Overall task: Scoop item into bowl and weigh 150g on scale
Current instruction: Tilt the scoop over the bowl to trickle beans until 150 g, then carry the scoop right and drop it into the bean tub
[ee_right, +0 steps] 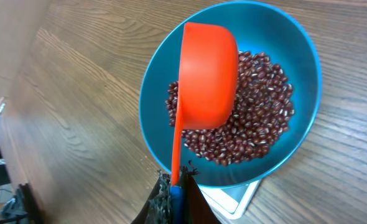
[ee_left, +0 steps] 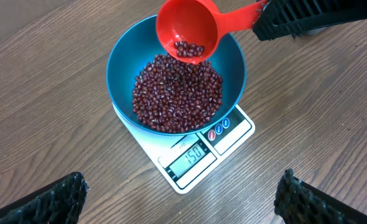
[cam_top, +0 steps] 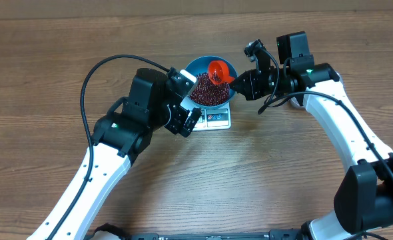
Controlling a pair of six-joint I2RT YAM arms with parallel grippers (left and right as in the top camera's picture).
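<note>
Wood-grain table (cam_top: 50, 53) runs bare all around the work, which looks close to finished. The scale (ee_left: 233, 134) sits just ahead of and below the left pincer (ee_left: 180, 202), with the blue bowl (ee_left: 118, 68) standing on it. A good heap of dark red beans (ee_left: 177, 93) fills the bowl's bottom. In the left wrist view the display (ee_left: 190, 157) seems to read 150, so I judge the target met. What is left is to lift the orange scoop (ee_left: 186, 25) away without dropping the few beans lying in its cup.

That scoop reaches out ahead of the right pincer (ee_right: 174, 186), which is clamped on the end of its handle. The cup is tipped above the bowl's far side. The right arm comes in from the side, its wrist aimed at the bowl. The left arm bends up from the near edge, wrist angled down. Its fingers are spread wide and hold nothing.
</note>
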